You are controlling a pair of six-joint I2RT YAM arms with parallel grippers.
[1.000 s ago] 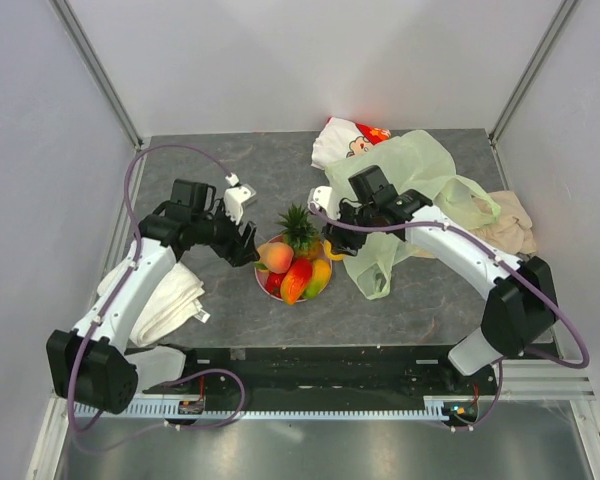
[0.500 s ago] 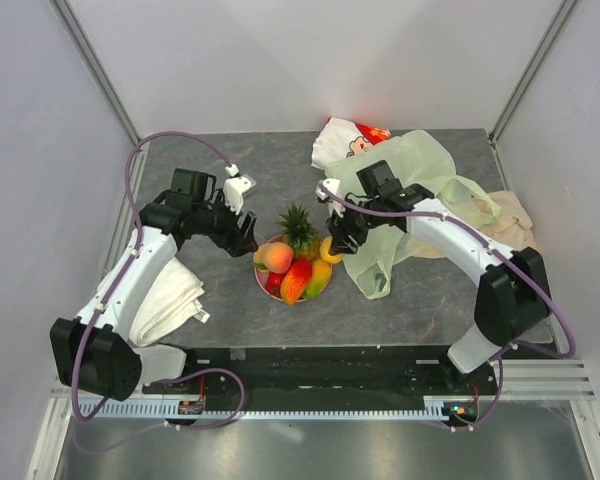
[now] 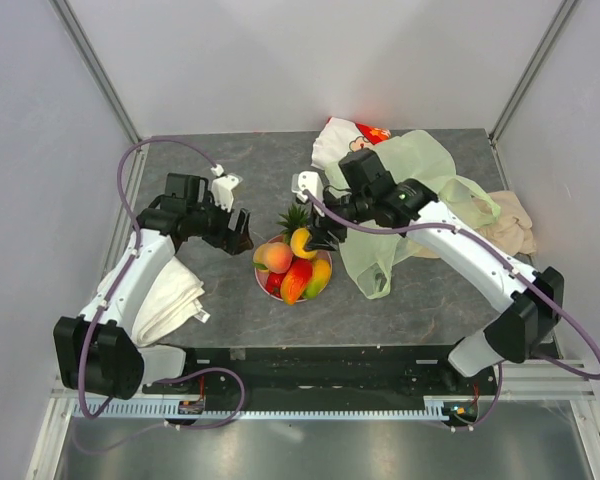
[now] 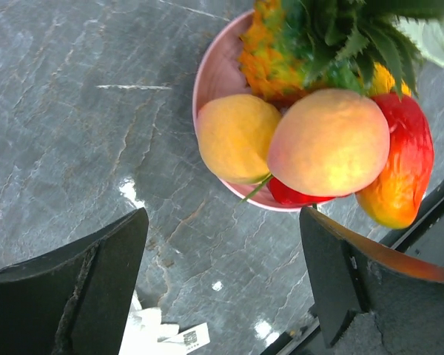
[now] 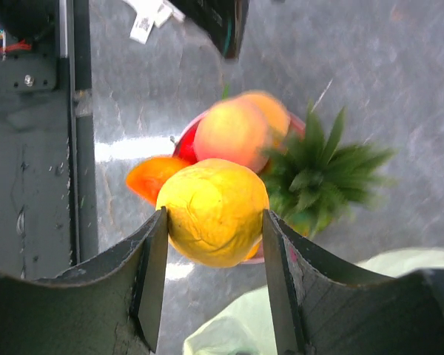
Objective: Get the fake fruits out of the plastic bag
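Over the plate (image 4: 207,70), right gripper (image 3: 304,240) now clamps a yellow fruit (image 5: 211,211). Half a second ago it held that fruit beside the plate, near the bag (image 3: 410,170). Fruit hangs above peach (image 3: 275,258), mango (image 3: 298,280) and pineapple (image 3: 296,218), not yet set down. Left gripper (image 4: 222,222), jaws apart and empty, has backed off leftward over the worktop (image 3: 220,170). Judgement: another fruit is out of the bag, release comes next. Whether any remain inside, cannot tell.
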